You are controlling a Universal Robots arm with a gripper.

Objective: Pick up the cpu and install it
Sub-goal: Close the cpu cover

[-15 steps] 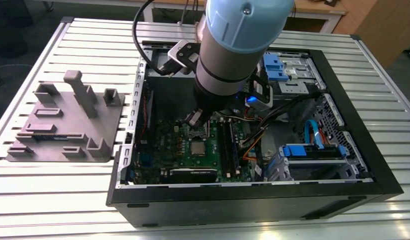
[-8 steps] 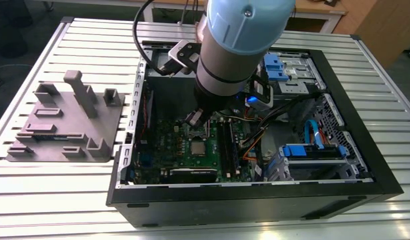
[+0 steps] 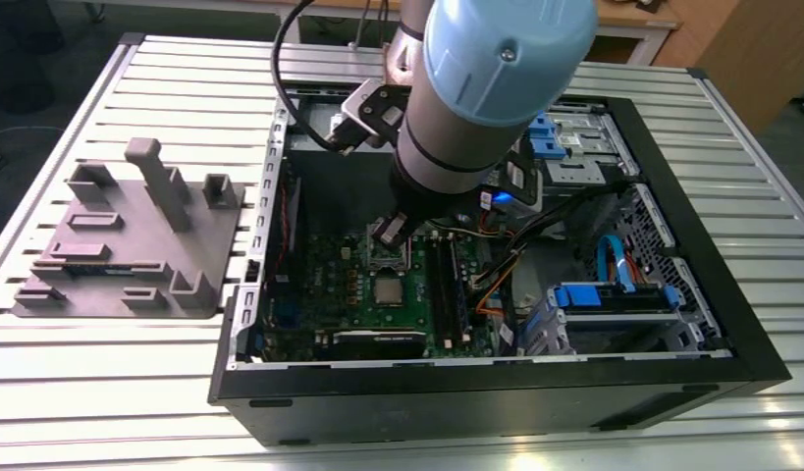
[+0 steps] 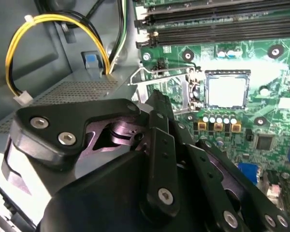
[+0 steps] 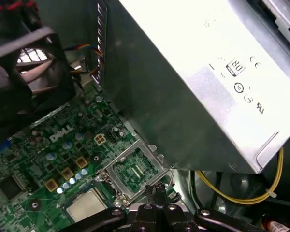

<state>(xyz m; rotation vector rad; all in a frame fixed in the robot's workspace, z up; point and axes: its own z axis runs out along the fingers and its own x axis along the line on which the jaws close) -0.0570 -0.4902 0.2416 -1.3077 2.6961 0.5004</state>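
Grey moulded fixture (image 3: 127,235) with upright pegs sits at the exterior view's left on the slatted aluminium worktop (image 3: 100,392). Just beside it lies the open black computer case (image 3: 507,392).

Inside the case, the dark green motherboard (image 3: 362,314) lies flat. The cpu (image 3: 389,289), a small flat square chip with a silvery-grey metal top, rests in its socket on that board. The second wrist view shows the cpu (image 4: 226,92) squarely framed by the socket, and in the first wrist view the cpu (image 5: 87,207) lies near my fingertips.

My hand (image 3: 395,234) hangs low over the board, just beside the chip and apart from it. It is over the silvery hinged socket frame (image 4: 144,81), which is flipped open next to the socket. In both wrist views my hand (image 4: 157,96) (image 5: 157,189) has its fingers drawn together, holding nothing.

Toward the exterior view's right of the chip run long black memory slots (image 3: 444,285), then a tangle of black and orange cables (image 3: 507,275). Beyond them are blue plastic drive brackets (image 3: 612,294) near the case wall.

In the first wrist view a big grey boxy power supply (image 5: 198,96) with a white label stands beside the board, with a yellow cable (image 5: 241,198) looped near its corner.
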